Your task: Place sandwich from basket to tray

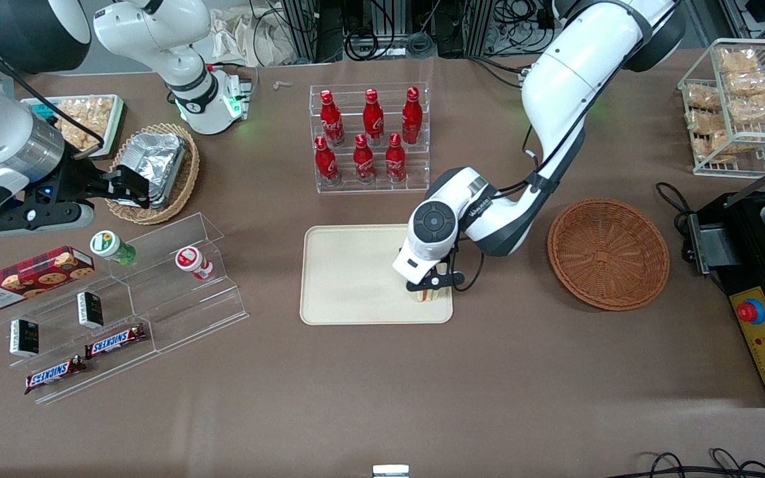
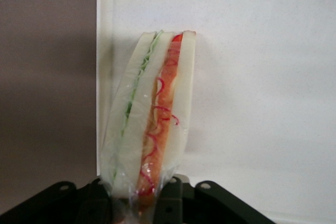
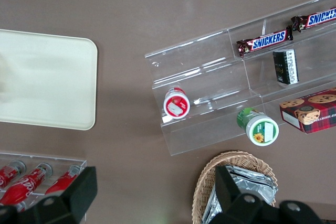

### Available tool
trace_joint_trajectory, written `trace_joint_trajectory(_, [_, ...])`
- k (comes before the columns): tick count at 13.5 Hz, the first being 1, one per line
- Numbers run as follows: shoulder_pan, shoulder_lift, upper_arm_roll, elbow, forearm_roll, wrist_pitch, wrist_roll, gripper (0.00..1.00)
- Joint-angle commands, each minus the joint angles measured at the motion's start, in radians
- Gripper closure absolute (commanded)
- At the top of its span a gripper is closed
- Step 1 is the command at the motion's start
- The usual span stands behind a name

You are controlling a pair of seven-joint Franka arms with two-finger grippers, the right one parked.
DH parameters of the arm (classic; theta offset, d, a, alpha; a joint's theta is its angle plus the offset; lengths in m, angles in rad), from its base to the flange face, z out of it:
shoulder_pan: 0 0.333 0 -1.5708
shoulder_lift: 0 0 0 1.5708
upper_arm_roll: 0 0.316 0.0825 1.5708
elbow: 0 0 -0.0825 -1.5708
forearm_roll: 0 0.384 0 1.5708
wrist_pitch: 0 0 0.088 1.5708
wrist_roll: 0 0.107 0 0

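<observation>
The sandwich (image 2: 157, 108), a wrapped wedge of pale bread with green and red filling, stands on edge between my left gripper's fingers (image 2: 170, 200). My left gripper (image 2: 137, 200) is shut on the sandwich. In the front view the gripper (image 1: 430, 285) hangs over the cream tray (image 1: 349, 279), at the tray corner nearest the camera on the working arm's side, with the sandwich (image 1: 425, 295) showing just under it. I cannot tell whether the sandwich touches the tray (image 2: 252, 77). The reddish-brown basket (image 1: 608, 253) lies beside the tray toward the working arm's end, with nothing in it.
A clear rack of red bottles (image 1: 370, 139) stands farther from the camera than the tray. Acrylic shelves (image 1: 157, 285) with snacks and a tan basket holding a foil container (image 1: 157, 169) lie toward the parked arm's end. A wire rack of bagged snacks (image 1: 741, 106) and a black control box (image 1: 761, 318) sit at the working arm's end.
</observation>
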Motion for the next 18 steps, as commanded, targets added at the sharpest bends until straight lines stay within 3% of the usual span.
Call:
trace_joint_trajectory(1, [-0.011, 0.006, 0.007, 0.013, 0.024, 0.008, -0.029, 0.00])
trace_joint_trajectory(9, [0.001, -0.017, 0.007, 0.025, 0.022, -0.006, -0.029, 0.00])
trace_joint_trajectory(15, [0.149, -0.276, -0.001, 0.057, -0.004, -0.262, -0.019, 0.00])
trace_joint_trajectory(18, [0.218, -0.382, 0.002, 0.045, -0.016, -0.285, -0.014, 0.00])
